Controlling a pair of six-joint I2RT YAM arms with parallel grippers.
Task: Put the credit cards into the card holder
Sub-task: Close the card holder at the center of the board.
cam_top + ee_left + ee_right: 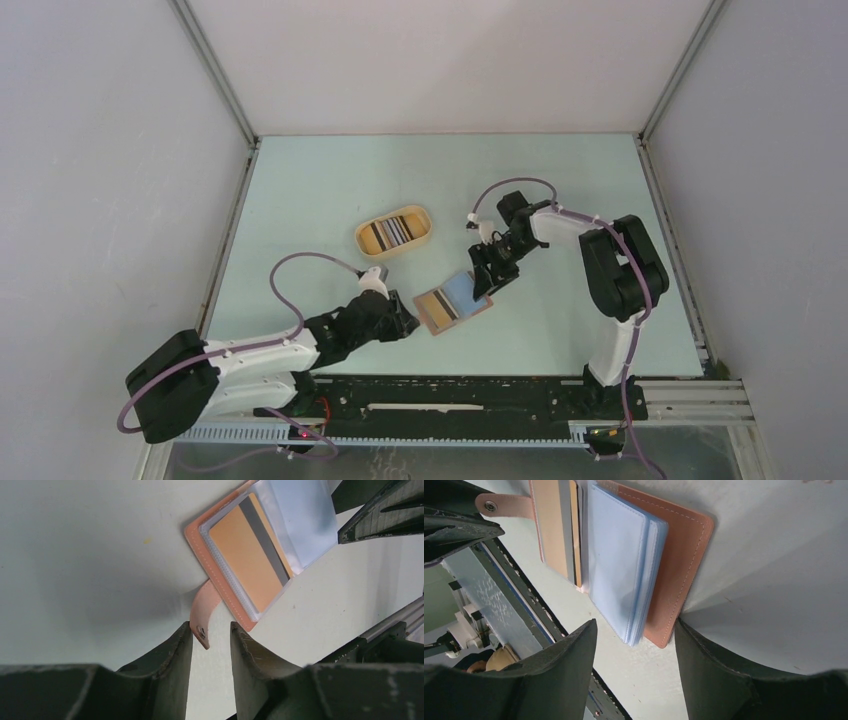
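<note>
Beside the open card holder (453, 305), left claw (211, 630) narrowly apart, right claw (635, 625) wide, both empty.

Reddish-brown card holder (452, 305), pale stitching; orange card (247, 560), dark stripe; tan tray (428, 225).

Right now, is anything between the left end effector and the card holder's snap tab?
Nothing visible. The snap tab lies in the gap between the fingers of the left end effector, not yet clamped.

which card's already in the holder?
The orange card with the dark stripe: it sits in a clear sleeve of the open card holder. The other cards lie in the oval tan tray.
</note>
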